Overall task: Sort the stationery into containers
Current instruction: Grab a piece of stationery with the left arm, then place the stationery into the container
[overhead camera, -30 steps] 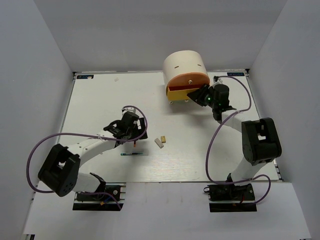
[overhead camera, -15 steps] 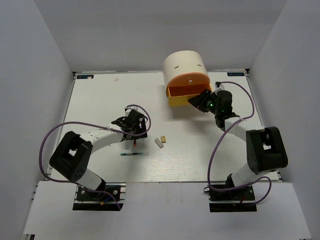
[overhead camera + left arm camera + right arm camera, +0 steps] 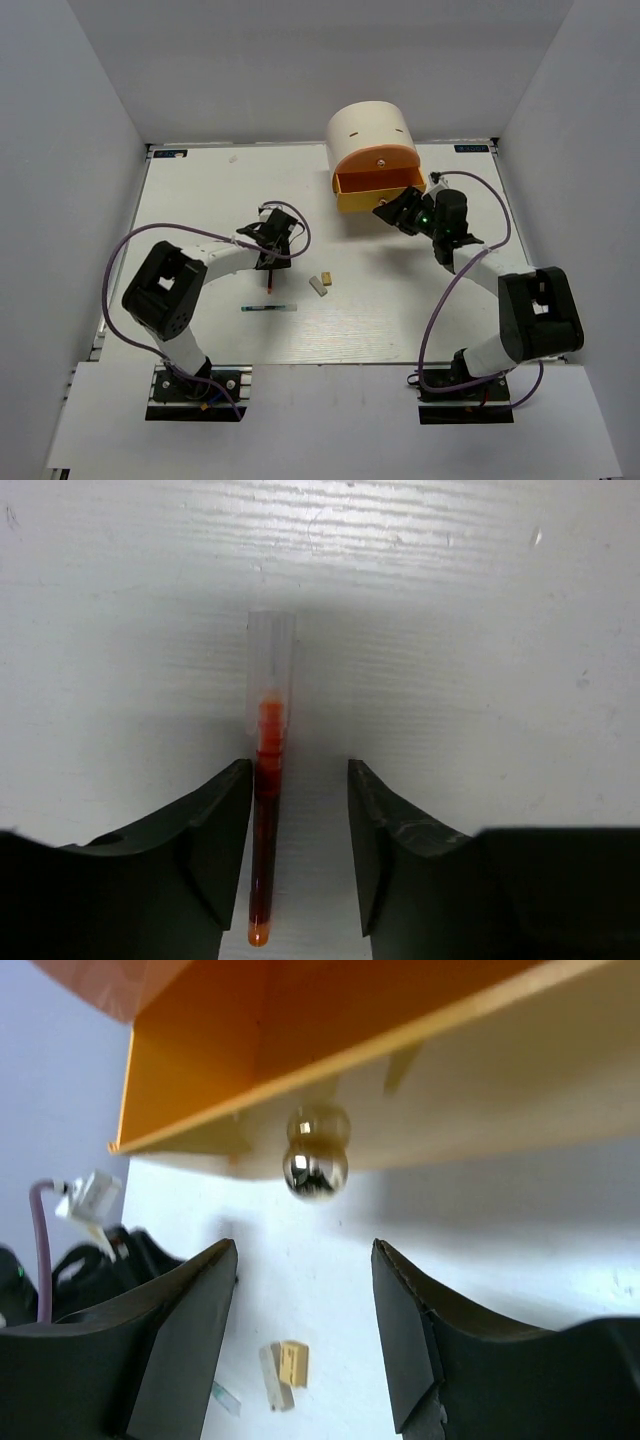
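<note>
The left gripper [image 3: 298, 780] is open and grips nothing. Its fingers straddle a thin orange-red pen [image 3: 266, 810] lying flat on the table [image 3: 480, 630], nearer one finger than the other, its clear cap reaching past the tips. The right gripper [image 3: 305, 1250] is open and empty too, with the round knob [image 3: 316, 1168] of the pulled-out yellow drawer [image 3: 300, 1030] just ahead of its gap, untouched, and two erasers [image 3: 322, 282] and a green-white pen [image 3: 268, 308] lying between the arms.

My right gripper [image 3: 303, 1250], jaws spread, faces the drawer knob [image 3: 315, 1168], with room on either side of it. The pulled-out yellow drawer [image 3: 378, 190] blocks my way toward upper frame. Free worktop [image 3: 200, 190] at upper left. The erasers [image 3: 322, 283] and pen [image 3: 270, 308] obstruct centre frame, between my arms.
</note>
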Tool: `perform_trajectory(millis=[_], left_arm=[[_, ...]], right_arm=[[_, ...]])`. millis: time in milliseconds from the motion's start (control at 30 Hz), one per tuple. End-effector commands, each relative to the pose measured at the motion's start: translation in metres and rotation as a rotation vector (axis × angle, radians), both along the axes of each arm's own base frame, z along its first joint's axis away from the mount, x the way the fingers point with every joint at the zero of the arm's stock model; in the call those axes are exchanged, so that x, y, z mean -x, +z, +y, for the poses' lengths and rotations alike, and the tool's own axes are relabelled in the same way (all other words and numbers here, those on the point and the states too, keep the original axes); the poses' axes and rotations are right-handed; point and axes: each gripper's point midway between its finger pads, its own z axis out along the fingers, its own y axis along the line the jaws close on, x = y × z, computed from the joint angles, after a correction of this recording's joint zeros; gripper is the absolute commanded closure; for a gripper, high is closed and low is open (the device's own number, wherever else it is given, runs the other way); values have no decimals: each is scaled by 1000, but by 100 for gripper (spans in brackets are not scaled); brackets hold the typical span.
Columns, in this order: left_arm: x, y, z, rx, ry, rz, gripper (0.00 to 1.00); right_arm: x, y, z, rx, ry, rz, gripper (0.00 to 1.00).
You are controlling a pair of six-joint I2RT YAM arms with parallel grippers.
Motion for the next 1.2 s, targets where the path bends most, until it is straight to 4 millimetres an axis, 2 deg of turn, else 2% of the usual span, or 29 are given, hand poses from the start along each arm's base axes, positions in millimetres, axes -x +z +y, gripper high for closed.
perform_trajectory(millis=[0,33,67,100,200,267,400,533,567,600,633,667,700,800,867,900,1000,1067,1100,1167], left_arm=[[-7,1,2,-32,6,15,48],[-7,-3,3,-46,-2,29,51],[-6,-6,7,-56,7,45,54],[-6,-5,7,-58,7,48,58],[-3,-12,11,-81,11,68,65],[0,-16,13,-93,10,87,73],[-5,-6,6,-66,-16,72,86],[-26,38,-20,17,-104,-69,91],[-36,64,-29,60,-120,-136,94],[-42,82,-46,114,-176,-184,95],[-40,89,-48,128,-199,-195,98],[-49,111,-57,168,-217,-259,100],[-51,131,-65,208,-260,-302,100],[-61,181,-87,298,-347,-420,100],[-64,215,-106,377,-424,-500,100],[-64,229,-111,390,-473,-542,100],[-63,268,-135,470,-608,-659,100],[-58,287,-146,513,-693,-716,100],[-60,305,-151,527,-723,-781,100],[-60,313,-160,519,-807,-837,100]], right_arm=[[13,8,-2,16,20,-38,38],[14,11,-4,25,19,-51,38],[18,6,-6,31,17,-40,38],[19,11,-7,30,16,-55,38],[25,5,-9,47,19,-50,38],[29,4,-11,56,22,-52,36],[35,4,-14,80,39,-59,34],[41,3,-14,123,79,-77,24],[44,3,-14,148,97,-92,22],[45,2,-14,173,119,-111,18],[47,2,-16,201,133,-133,17],[48,1,-18,215,138,-135,17],[51,-5,-19,242,153,-144,17],[57,5,-21,284,188,-219,25],[63,2,-21,284,209,-229,44],[68,3,-20,279,227,-250,64],[74,7,-17,279,261,-287,98],[77,5,-18,288,271,-297,100],[79,5,-18,290,276,-301,100],[83,6,-17,303,303,-333,100]])
